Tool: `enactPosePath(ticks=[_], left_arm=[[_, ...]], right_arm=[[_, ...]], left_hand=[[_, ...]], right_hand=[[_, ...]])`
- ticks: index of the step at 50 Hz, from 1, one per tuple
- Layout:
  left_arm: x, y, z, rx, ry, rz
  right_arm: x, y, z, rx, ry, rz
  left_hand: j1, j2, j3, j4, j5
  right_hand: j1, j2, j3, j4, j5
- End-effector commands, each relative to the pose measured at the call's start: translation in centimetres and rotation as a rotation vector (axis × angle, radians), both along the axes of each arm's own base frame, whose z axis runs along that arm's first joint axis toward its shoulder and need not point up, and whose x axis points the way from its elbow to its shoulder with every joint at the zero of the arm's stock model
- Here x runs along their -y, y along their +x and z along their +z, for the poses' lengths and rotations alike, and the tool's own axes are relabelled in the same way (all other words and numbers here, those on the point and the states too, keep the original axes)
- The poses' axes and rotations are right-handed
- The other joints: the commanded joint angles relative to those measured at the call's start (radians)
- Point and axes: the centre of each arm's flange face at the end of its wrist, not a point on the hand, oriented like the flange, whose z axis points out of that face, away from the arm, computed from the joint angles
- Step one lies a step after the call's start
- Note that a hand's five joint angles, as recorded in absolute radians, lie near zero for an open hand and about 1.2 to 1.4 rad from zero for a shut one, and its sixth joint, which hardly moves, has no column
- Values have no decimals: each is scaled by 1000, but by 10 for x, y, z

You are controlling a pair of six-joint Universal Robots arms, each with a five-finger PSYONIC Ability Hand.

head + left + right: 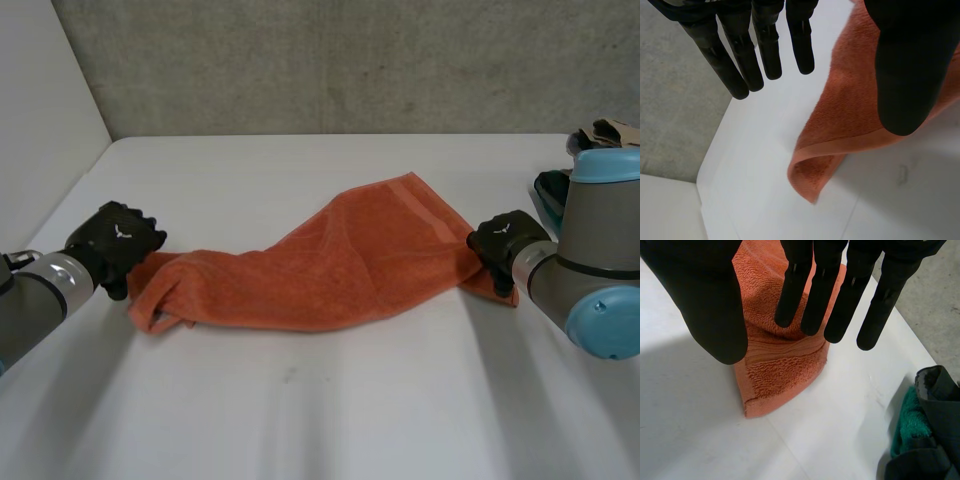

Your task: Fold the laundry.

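Left hand (115,240), fingers straight, hovering at one end of towel (340,265); right hand (508,243) (fingers likewise spread, holding nothing) hovering at opposite end. Probably stretching towel flat; next, pinching both corners.

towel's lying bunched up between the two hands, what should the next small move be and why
Probably close both hands on the towel ends. It lies crumpled on the table, the left hand at one end, the right hand at the other, but both show straight fingers, so neither grips it. A grip seems needed before spreading it flat.
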Motion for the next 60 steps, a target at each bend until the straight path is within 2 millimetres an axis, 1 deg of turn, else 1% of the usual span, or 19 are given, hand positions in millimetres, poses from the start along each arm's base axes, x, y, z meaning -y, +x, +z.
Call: enactPosePath(ticks=[1, 3, 6, 7, 9, 12, 16, 18, 21, 26, 33, 37, 40, 45, 50, 51, 54, 59, 60], left_arm=[[-1, -2, 8, -57, 27, 31], [-14, -6, 28, -93, 10, 25], [-31, -11, 48, -141, 15, 13], [-43, -15, 57, -172, 26, -2], [-54, -18, 63, -193, 44, -21], [-72, -22, 60, -199, 113, -44], [-79, -20, 46, -131, 189, -52], [-79, -18, 39, -94, 212, -51], [-69, -7, 17, -2, 271, -39], [-55, -3, -8, 82, 317, -53], [-29, -8, -16, 47, 279, -46], [-17, -17, -16, 12, 227, -42], [-12, -22, -23, 7, 224, -41], [4, -32, -41, 28, 184, -25], [16, -43, -48, 37, 96, -20], [17, -45, -49, 37, 86, -20], [22, -49, -47, 32, 47, -19], [14, -57, -23, -32, 20, -11], [7, -60, 2, -104, -15, -5]], right_arm=[[-3, 1, 0, -8, 12, 5], [-3, 0, 0, -7, 17, 6], [-1, -1, 0, -8, 13, -1], [0, -1, 1, -9, 12, -4], [0, -1, 0, -10, 11, -3], [0, -1, 0, -10, 13, -2], [-1, -1, 0, -10, 14, -4], [-1, 0, 1, -10, 13, 0], [-2, 0, 0, -12, 15, 0], [-3, 0, -1, -14, 18, 2], [-3, 0, -2, -19, 18, 6], [-4, 0, -3, -24, 18, 9], [-4, 0, -3, -26, 19, 12], [-3, -1, -5, -26, 25, 10], [-2, -5, -5, -23, 31, -3], [-2, -6, -5, -23, 31, -5], [0, -9, -4, -22, 31, -14], [2, -15, 0, -18, 25, -30], [3, -17, 3, -16, 21, -37]], left_hand=[[59, 59, 58, 62, 65], [94, 94, 93, 97, 100], [188, 188, 187, 191, 194], [299, 299, 298, 302, 305], [387, 388, 387, 390, 393], [405, 406, 405, 408, 411], [402, 403, 402, 405, 408], [400, 400, 399, 402, 406], [332, 333, 332, 335, 338], [232, 233, 232, 235, 238], [12, 13, 12, 15, 18], [-9, -8, -9, -6, -3], [0, 1, 0, 3, 6], [88, 88, 87, 91, 94], [243, 244, 243, 246, 249], [311, 311, 310, 314, 317], [920, 920, 919, 923, 926], [922, 922, 921, 925, 928], [922, 922, 921, 925, 928]], right_hand=[[56, 58, 55, 70, 88], [54, 55, 52, 67, 85], [51, 52, 49, 64, 82], [48, 49, 46, 61, 80], [45, 46, 43, 58, 77], [33, 35, 32, 47, 65], [33, 35, 32, 47, 65], [33, 35, 32, 47, 65], [33, 35, 32, 47, 65], [33, 35, 32, 47, 65], [36, 38, 35, 50, 68], [36, 38, 35, 50, 68], [36, 38, 35, 50, 68], [36, 38, 35, 50, 68], [36, 38, 35, 50, 68], [36, 38, 35, 50, 68], [36, 38, 35, 50, 68], [30, 32, 29, 44, 62], [4, 6, 3, 18, 36]])
